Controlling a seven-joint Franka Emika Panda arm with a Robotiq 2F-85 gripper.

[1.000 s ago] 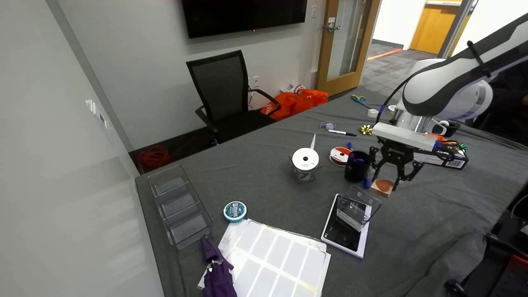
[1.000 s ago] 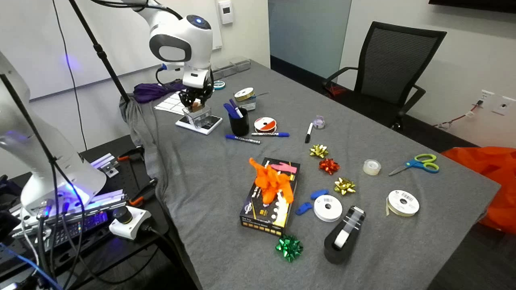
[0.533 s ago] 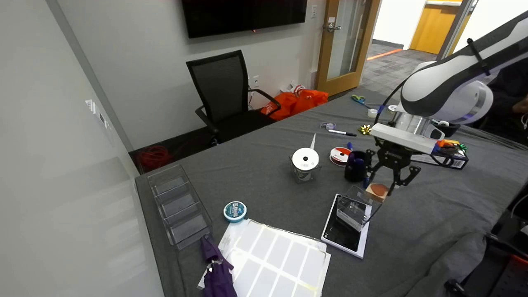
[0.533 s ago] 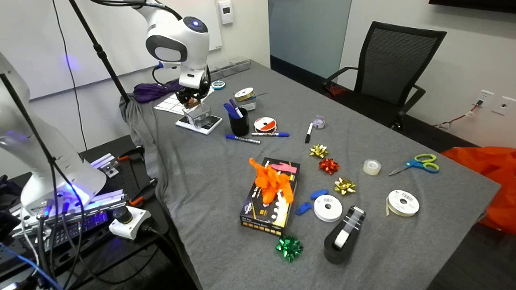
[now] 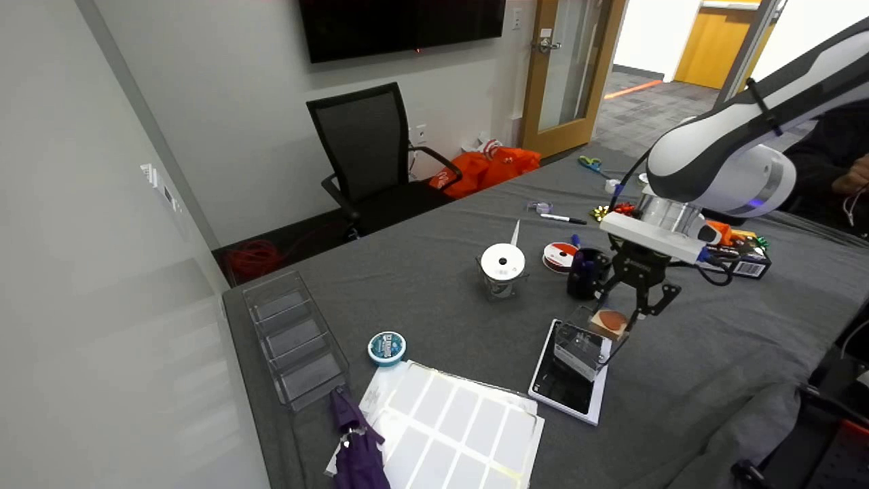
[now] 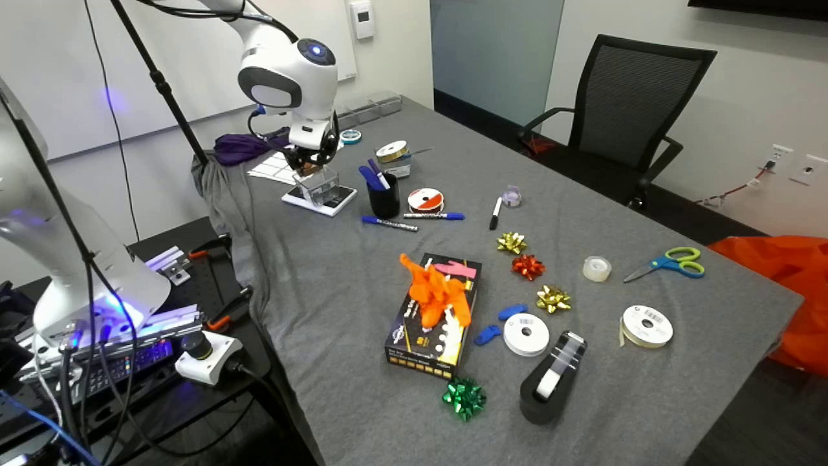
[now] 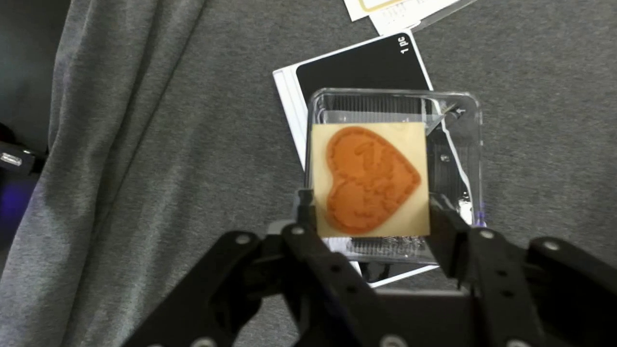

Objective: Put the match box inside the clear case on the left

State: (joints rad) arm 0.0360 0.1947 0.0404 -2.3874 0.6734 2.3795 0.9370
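One match box (image 7: 371, 178) clamped over one clear case (image 6: 319, 189)

Tool state: the gripper (image 7: 372, 207) is clamped on two opposite sides of the match box, here a pale block with an orange heart on its face. This side grip leaves the heart face uncovered and, by judgement, the underside free to land first.

Location: the clear case stands near the edge of the bench (image 6: 336, 285) beside the robot base (image 6: 139, 288), toward the whiteboard (image 6: 71, 84) end. A flat white-edged box (image 5: 560, 390) carries it and raises it off the bench. The clear case sits turned at an angle on the flat white-edged box. A pen cup (image 6: 385, 204) stands near, on the side of the edge facing the chair (image 6: 640, 110). A compartmented tray (image 5: 293, 334) lies well apart, at the corner between that edge and the whiteboard end; it is judged not to be the target.

Alignment: in the wrist view the match box covers much of the mouth of the clear case, its left side close to the left wall. Whether its lower part is below the rim cannot be told.

Next step, by judgement: centre the match box, lower it, then release. Caution: a touch on a wall may slide the clear case.
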